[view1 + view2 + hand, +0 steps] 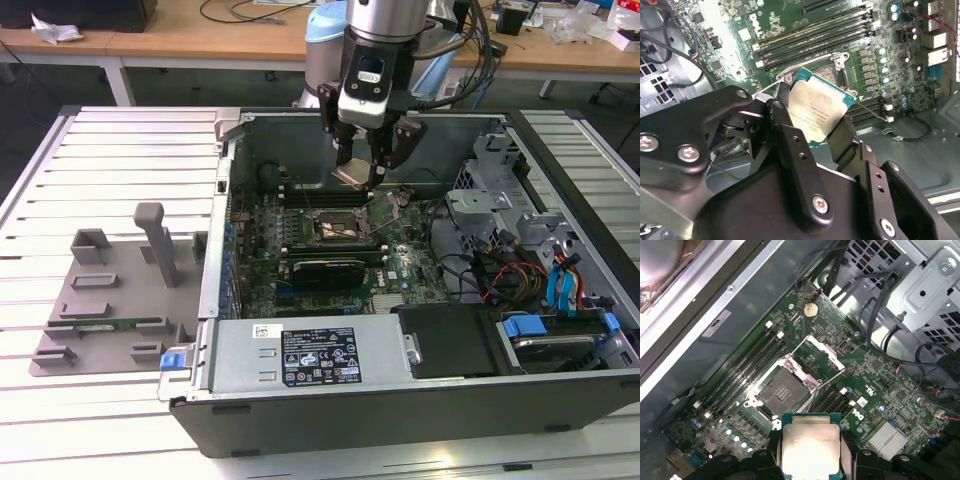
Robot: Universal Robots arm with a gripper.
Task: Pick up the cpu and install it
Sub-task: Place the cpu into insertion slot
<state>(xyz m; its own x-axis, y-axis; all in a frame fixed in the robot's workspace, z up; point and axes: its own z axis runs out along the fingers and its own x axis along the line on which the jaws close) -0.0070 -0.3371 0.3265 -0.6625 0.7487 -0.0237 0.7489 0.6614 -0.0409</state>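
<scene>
- Exterior view: the gripper (364, 172) hangs inside the open computer case (330, 420), which lies on the slatted bench (60, 200). Its fingers are closed on the cpu (351, 175). The cpu is held tilted and clear of the motherboard (405, 265), toward the far wall of the case.
- Exterior view: the socket (335, 226) lies uncovered on the motherboard, just on the near side of the gripper. A grey fixture tray (110, 300) rests on the bench beside the case, at the exterior view's left. The power supply (300, 355) sits along the near edge of the case.
- Second wrist view: the cpu (817, 112) is clamped by two opposite edges between the black fingers (842, 140). Its silvery plate faces the camera and a thin green rim shows. The memory slots (815, 42) run across the motherboard beyond it.
- First wrist view: the cpu (811, 447) sits between the fingers (763, 465), apart from the socket (782, 390), whose contact field is bare. The load frame (822, 357) stands swung open beside the socket. A coin cell (811, 309) sits near the board edge by the case wall.
</scene>
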